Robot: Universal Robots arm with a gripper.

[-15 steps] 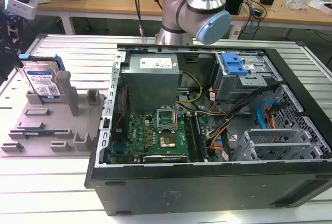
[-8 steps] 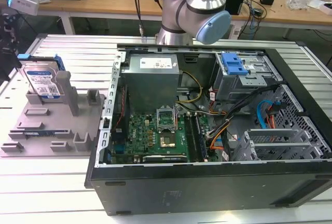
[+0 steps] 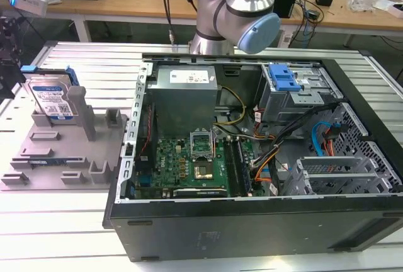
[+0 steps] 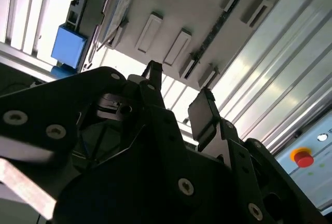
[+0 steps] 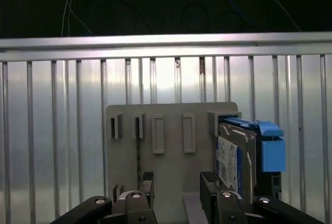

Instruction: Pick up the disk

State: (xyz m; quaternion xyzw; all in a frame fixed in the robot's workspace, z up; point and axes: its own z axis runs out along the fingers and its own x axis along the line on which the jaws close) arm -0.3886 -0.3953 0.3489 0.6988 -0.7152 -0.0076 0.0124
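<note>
The disk [image 3: 53, 100] stands on edge in the grey fixture tray [image 3: 63, 152] at the exterior view's left. It is silver with a white-and-blue label and blue side rails. In the first wrist view the disk [image 5: 236, 156] stands upright at one side of the tray [image 5: 171, 130], its blue rail [image 5: 272, 151] beside it. My gripper [image 5: 179, 182] hangs above the tray, open, with nothing between its fingers [image 5: 147, 182]. The disk lies just outside the gap, next to one finger. In the second wrist view the gripper [image 4: 179, 92] is open over the tray [image 4: 197, 11].
An open computer case [image 3: 252, 221] takes up the middle of the slatted metal table [image 3: 63, 234], with a blue-handled drive cage [image 3: 283, 77] inside. The arm's base [image 3: 236, 7] rises behind it. A red button [image 4: 302, 157] sits off to one side.
</note>
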